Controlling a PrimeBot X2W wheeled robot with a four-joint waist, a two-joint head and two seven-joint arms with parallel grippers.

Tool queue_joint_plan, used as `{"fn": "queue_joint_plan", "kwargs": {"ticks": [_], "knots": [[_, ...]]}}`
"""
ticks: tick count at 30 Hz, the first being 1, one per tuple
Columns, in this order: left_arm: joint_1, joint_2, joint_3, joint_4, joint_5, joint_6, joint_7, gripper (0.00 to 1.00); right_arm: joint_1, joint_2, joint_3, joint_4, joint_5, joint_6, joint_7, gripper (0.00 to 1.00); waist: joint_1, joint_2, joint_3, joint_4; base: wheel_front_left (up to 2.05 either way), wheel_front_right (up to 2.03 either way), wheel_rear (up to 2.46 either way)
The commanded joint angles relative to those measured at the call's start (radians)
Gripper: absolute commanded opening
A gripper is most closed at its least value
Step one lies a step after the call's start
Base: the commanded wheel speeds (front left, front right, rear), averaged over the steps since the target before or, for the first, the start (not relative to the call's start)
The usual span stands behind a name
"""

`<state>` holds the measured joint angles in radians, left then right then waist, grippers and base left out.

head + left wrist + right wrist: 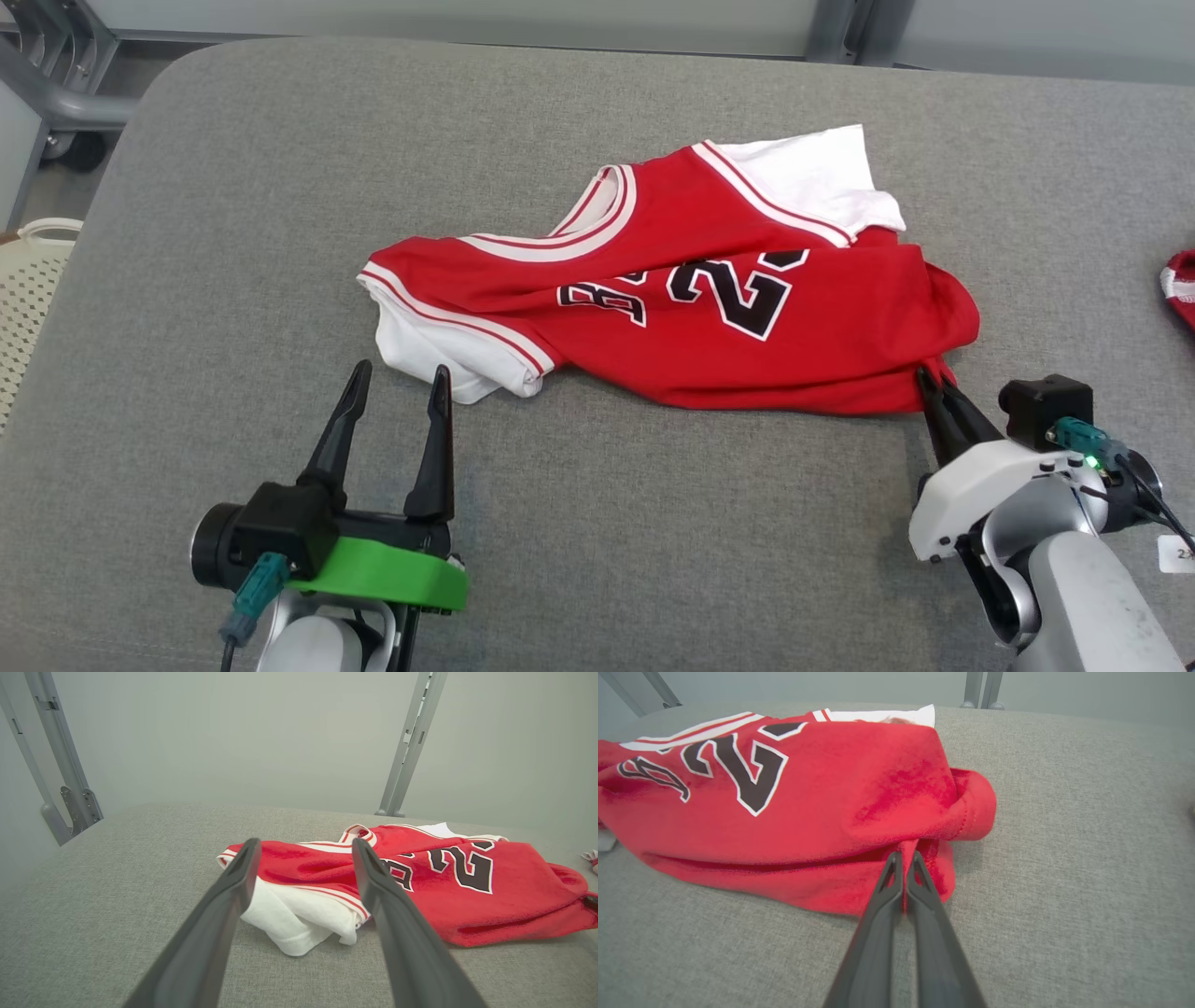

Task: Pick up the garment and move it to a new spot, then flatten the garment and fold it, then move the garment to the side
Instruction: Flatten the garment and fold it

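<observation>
Red item (1181,285) at rt edge of head view: cut off, can't tell what. Pale basket (28,280) at left edge: partly out of frame. Shirt (691,299) lettering part folded under, not readable in full. Tag (1178,553) at lower rt edge: too small to read.

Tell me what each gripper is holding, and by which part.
The right gripper pinches the red jersey at its near-right corner; the left gripper is open, empty.

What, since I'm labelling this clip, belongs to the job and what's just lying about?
Job: red jersey; right end effector, shut on its edge; left end effector, open beside it.
Lying about: red cloth at right edge; pale basket at left.
</observation>
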<state>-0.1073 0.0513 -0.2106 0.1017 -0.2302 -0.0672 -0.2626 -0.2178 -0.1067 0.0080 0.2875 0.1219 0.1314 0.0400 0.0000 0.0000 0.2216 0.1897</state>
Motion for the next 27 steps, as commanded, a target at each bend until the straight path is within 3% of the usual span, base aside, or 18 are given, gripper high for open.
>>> {"fn": "queue_joint_plan", "kwargs": {"ticks": [1,12,17,21,27], "knots": [[0.014,-0.001,0.0,0.004,-0.005,0.005,-0.002,1.0,0.03,0.001,-0.012,-0.033,0.012,-0.002,0.01,0.0,0.0,0.0,-0.004,0.0,0.0,0.0,0.0],[0.014,0.0,-0.006,0.025,-0.012,0.002,-0.002,1.0,0.248,0.022,-0.072,-0.424,0.106,-0.002,0.244,0.0,0.0,0.0,-0.015,-0.012,0.0,0.0,0.0],[0.017,0.0,-0.007,0.031,-0.014,0.002,-0.002,1.0,0.262,0.026,-0.087,-0.569,0.151,-0.002,0.335,0.0,0.0,0.0,-0.022,-0.024,0.0,0.0,0.0],[0.012,0.0,-0.011,0.034,-0.014,0.001,-0.002,1.0,0.195,0.011,-0.095,-0.574,0.172,-0.002,0.397,0.0,0.0,0.0,-0.027,-0.027,0.0,0.0,0.0],[-0.003,0.0,-0.029,0.039,-0.018,-0.002,-0.002,1.0,0.042,-0.008,-0.123,-0.459,0.154,-0.001,0.453,0.0,0.0,0.0,-0.028,-0.006,0.0,0.0,0.0]]}}
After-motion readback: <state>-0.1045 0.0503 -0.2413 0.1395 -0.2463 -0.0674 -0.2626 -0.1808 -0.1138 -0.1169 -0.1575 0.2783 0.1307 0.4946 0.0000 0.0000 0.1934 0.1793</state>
